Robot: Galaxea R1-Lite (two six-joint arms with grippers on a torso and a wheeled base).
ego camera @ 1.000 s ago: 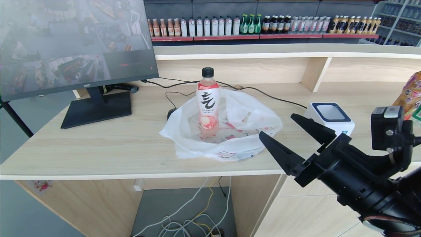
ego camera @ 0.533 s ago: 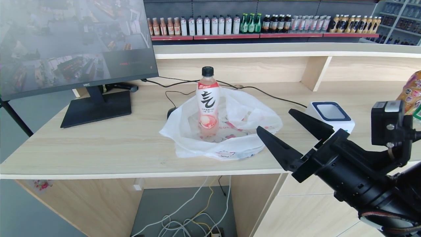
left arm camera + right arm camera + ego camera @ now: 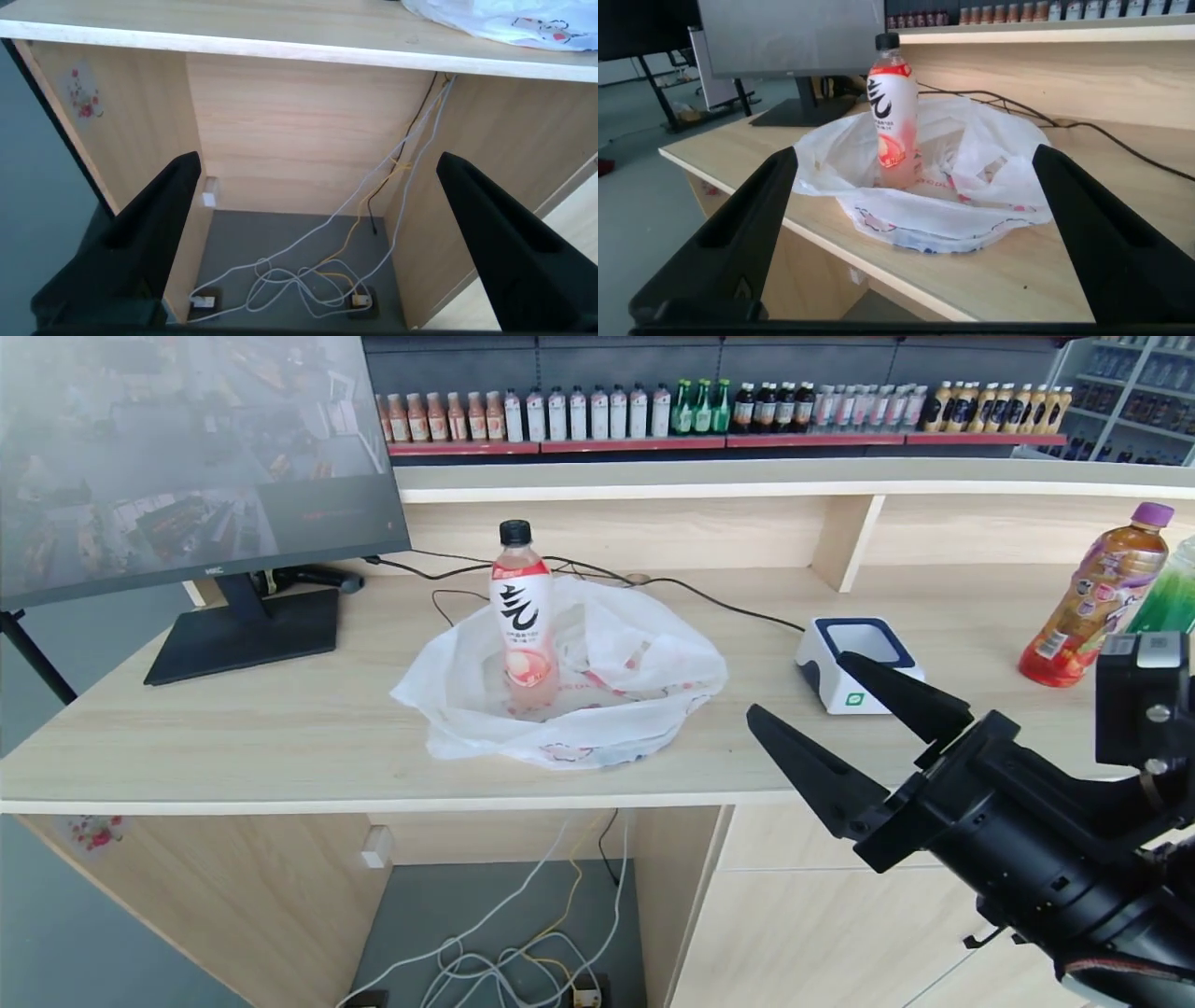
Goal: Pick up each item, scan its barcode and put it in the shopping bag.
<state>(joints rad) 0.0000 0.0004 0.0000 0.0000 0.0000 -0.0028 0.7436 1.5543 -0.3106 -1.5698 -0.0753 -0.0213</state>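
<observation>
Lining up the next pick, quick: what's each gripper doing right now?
Black two-finger left gripper: open, holding nothing.
Black two-finger right gripper: open, holding nothing.

Monitor (image 3: 187, 457): screen cut off by the left and top edges of the head view; the picture on it is too blurred to make out.
Green bottle (image 3: 1167, 602): at the far right, cut by the frame edge, its lower part hidden behind the right arm (image 3: 1055, 840).
Pink bottle (image 3: 523, 616): base veiled by the near wall of the shopping bag (image 3: 644, 663).
Scanner (image 3: 845, 658): near right corner hidden behind a finger of the right gripper (image 3: 795, 683).
Shelf bottles (image 3: 709, 409): far row, labels too small to tell.
</observation>
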